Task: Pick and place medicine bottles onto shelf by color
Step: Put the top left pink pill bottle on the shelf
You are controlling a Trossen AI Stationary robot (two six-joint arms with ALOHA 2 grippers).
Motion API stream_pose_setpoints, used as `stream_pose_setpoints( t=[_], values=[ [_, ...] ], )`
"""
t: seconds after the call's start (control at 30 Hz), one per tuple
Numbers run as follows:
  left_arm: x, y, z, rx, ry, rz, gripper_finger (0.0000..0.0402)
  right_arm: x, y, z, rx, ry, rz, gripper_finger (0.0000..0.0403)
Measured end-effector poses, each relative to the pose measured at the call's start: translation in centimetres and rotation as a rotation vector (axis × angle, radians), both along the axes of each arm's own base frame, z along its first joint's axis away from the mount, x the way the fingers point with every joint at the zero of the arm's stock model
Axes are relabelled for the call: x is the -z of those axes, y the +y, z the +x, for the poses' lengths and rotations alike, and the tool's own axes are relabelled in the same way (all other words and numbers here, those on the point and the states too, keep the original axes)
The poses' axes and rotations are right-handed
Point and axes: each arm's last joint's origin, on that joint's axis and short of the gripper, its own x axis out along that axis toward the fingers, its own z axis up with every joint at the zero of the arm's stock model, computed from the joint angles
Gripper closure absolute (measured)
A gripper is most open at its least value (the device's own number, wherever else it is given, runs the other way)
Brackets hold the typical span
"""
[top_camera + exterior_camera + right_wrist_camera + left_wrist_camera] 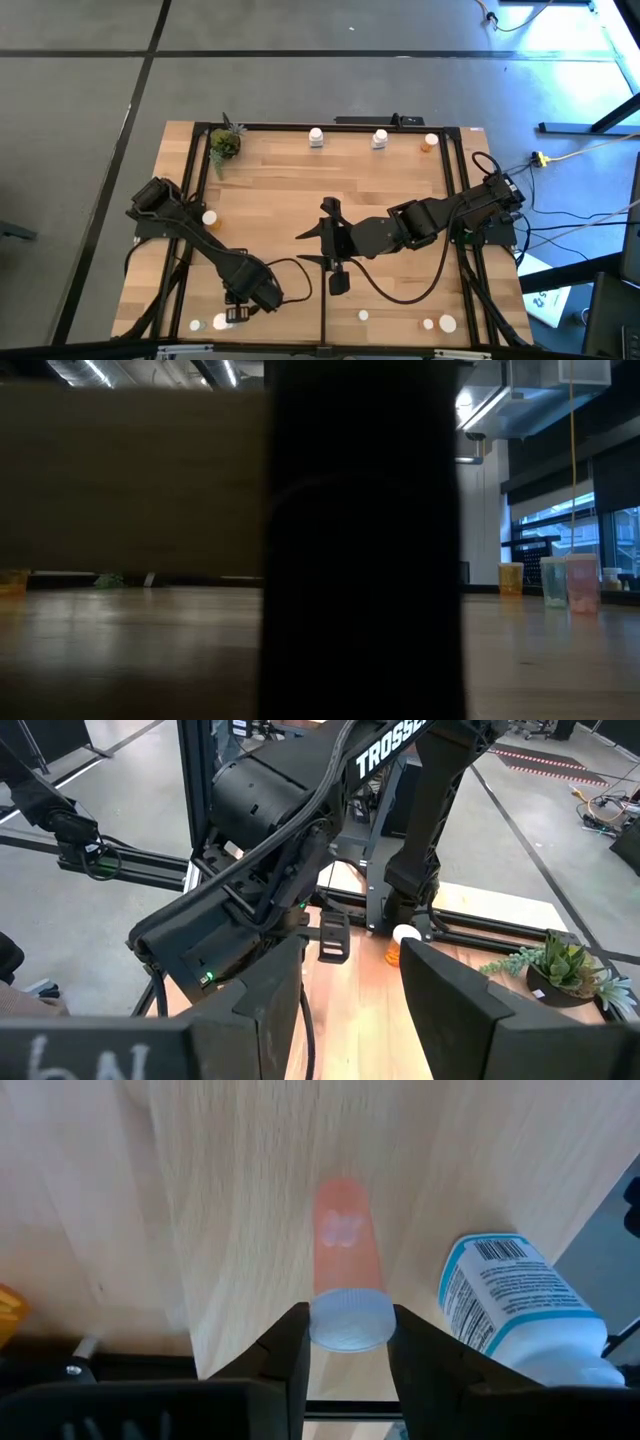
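1. Dark fingers (290,1360) of the left gripper (350,1355) press the white cap of an upright orange bottle (345,1245), holding it narrowly at the shelf's (300,190) near edge.
2. Just beside it stands a white bottle with a blue label (515,1315).
3. At mid-shelf, the right gripper (325,232) hovers with its jaws apart, holding nothing.
4. Along the far bar stand two white bottles (316,137) and a potted plant (225,143).

White lettering "TROSSE", likely cut off, runs along the left arm (300,830); the white bottle's (520,1315) label print is unreadable.
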Motion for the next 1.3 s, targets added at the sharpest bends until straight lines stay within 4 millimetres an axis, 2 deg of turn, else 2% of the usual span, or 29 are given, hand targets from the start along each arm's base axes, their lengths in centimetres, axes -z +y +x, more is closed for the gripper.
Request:
stream_pose_setpoints(
  t=[0.5,0.8,1.3],
  values=[
    [0.02,0.04,0.05,-0.027,-0.011,0.025,0.0294,0.01,-0.01,0.00,0.000,0.000,0.000,0.0230],
    [0.04,-0.17,0.06,-0.022,-0.020,0.014,0.0277,-0.01,-0.01,0.00,0.000,0.000,0.000,0.0230],
    [0.04,-0.20,0.11,-0.022,-0.028,0.014,0.0210,0.00,-0.01,0.01,0.000,0.000,0.000,0.0230]
  ],
)
